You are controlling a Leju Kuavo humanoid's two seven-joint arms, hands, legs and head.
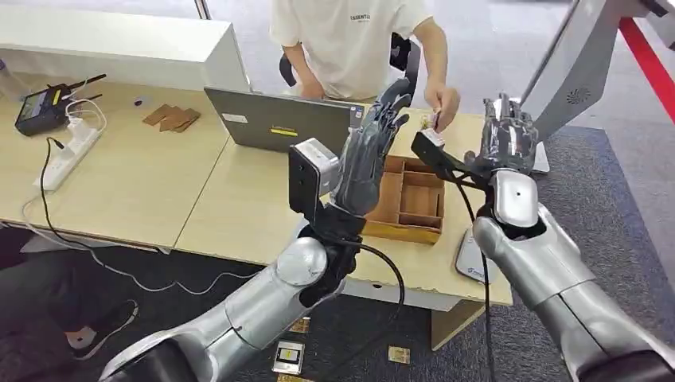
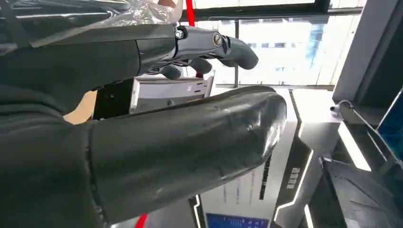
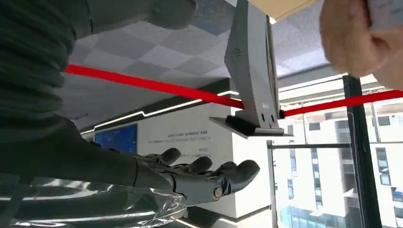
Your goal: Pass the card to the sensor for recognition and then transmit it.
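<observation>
**Observer:** Where is the card?

**Me:** In the person's hand, I judge — something small and pale is pinched there, at about eleven o'clock from my right hand, near it but apart. I can't swear it is the card.

**Observer:** And your hands?

**Me:** Both raised, fingers apart, grasping nothing. My left hand hangs over the wooden tray.

**Observer:** The risk?

**Me:** If I close late or off-line, the card slips onto the table. The sensor stand at one o'clock is close — a wide swing could knock it.
</observation>
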